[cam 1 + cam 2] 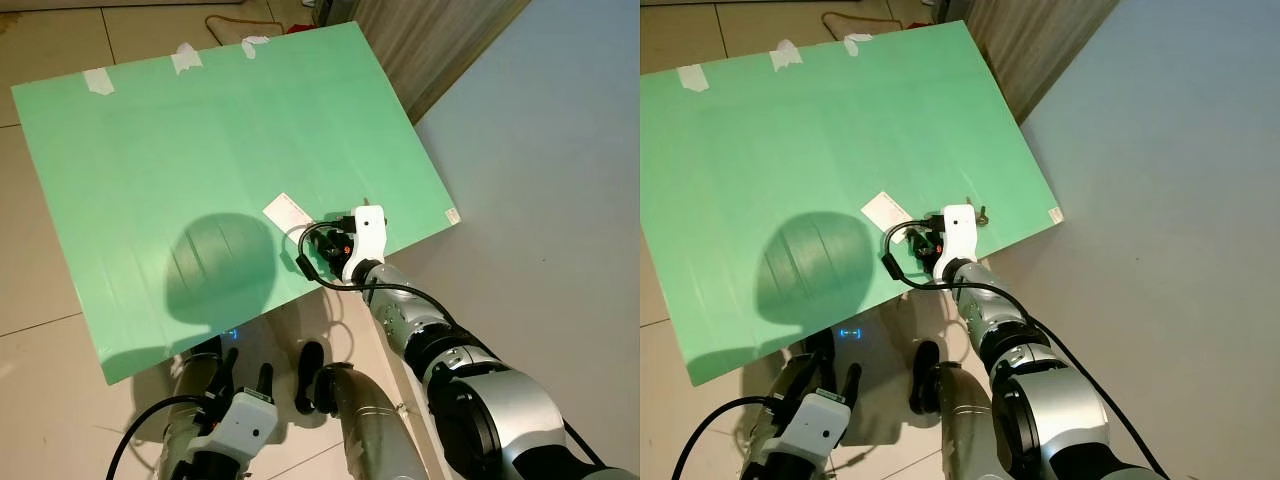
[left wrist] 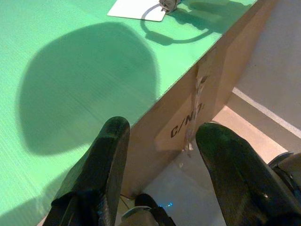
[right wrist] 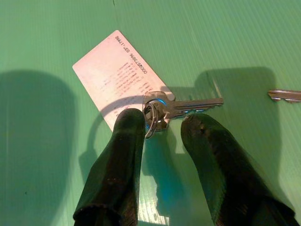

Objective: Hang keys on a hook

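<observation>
While the left tool (image 2: 160, 165) hangs low with fingers spread beside the cardboard box edge (image 2: 188, 117), the right tool (image 3: 162, 129) sits spread over silver keys on a ring (image 3: 162, 109), lying on the green corrugated surface (image 1: 180, 150) against a white rectangular tag (image 3: 117, 75).

Green board (image 1: 200, 130) w/ white card (image 3: 117, 75), tape strips (image 1: 186, 58), tiled floor (image 1: 40, 50)

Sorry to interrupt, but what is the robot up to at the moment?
It is going for the keys, which lie on the green board beside a white card. The right pincer is open, its fingers either side of the key ring, not yet shut on it. The left pincer hangs open below the board's edge.
</observation>
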{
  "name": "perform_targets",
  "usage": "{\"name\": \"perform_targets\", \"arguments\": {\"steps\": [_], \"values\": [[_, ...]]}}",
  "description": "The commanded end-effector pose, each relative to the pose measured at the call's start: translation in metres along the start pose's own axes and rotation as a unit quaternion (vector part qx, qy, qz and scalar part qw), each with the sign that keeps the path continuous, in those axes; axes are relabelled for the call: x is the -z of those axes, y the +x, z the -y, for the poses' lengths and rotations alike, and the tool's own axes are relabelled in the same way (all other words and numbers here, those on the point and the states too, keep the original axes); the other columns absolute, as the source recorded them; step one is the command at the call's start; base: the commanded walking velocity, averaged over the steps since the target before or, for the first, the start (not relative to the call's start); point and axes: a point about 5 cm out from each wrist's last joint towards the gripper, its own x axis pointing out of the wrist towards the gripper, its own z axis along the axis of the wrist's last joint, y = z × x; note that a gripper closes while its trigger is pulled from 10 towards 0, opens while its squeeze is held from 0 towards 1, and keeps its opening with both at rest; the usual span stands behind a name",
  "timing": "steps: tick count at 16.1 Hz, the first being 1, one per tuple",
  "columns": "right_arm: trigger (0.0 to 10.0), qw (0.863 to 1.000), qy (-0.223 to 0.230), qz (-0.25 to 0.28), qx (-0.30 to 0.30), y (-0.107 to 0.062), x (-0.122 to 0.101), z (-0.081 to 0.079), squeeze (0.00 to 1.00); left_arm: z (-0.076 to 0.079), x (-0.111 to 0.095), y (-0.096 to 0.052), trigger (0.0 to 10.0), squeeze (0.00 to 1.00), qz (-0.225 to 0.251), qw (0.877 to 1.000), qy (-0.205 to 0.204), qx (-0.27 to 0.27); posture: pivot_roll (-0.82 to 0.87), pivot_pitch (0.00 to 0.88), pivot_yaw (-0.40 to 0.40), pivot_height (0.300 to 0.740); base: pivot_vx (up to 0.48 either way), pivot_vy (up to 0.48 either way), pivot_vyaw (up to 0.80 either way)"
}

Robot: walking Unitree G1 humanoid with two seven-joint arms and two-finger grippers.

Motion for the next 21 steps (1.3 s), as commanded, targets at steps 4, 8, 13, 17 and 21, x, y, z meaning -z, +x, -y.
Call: {"name": "perform_targets", "arguments": {"steps": [4,8,13,17,21], "values": [[10.0,0.999,0.024,-0.034,-0.034,0.006,0.025,-0.044,0.0,0.012,0.001,-0.008,10.0,0.0,-0.013,1.0,-0.008,0.016,0.37,0.525,-0.309,0.74,0.0,0.0,0.0],[10.0,0.999,0.02,-0.042,-0.016,0.006,0.028,-0.043,0.0,0.012,0.0,-0.007,10.0,0.0,-0.011,1.0,-0.006,0.016,0.37,0.529,-0.308,0.74,0.0,0.0,0.0],[0.0,0.999,0.03,-0.038,-0.018,0.007,0.027,-0.048,0.0,0.01,0.0,-0.005,10.0,0.0,-0.01,1.0,-0.003,0.013,0.37,0.53,-0.31,0.74,0.0,0.0,0.0],[10.0,0.999,0.017,-0.039,-0.013,0.007,0.026,-0.047,0.0,0.011,0.0,-0.004,10.0,0.0,-0.01,1.0,-0.002,0.014,0.36,0.526,-0.312,0.74,0.0,0.0,0.0],[10.0,0.999,0.007,-0.037,-0.019,0.006,0.027,-0.042,1.0,0.014,0.0,0.004,10.0,0.0,-0.034,0.999,-0.035,0.007,0.34,0.522,-0.313,0.74,0.0,0.0,0.0]]}}
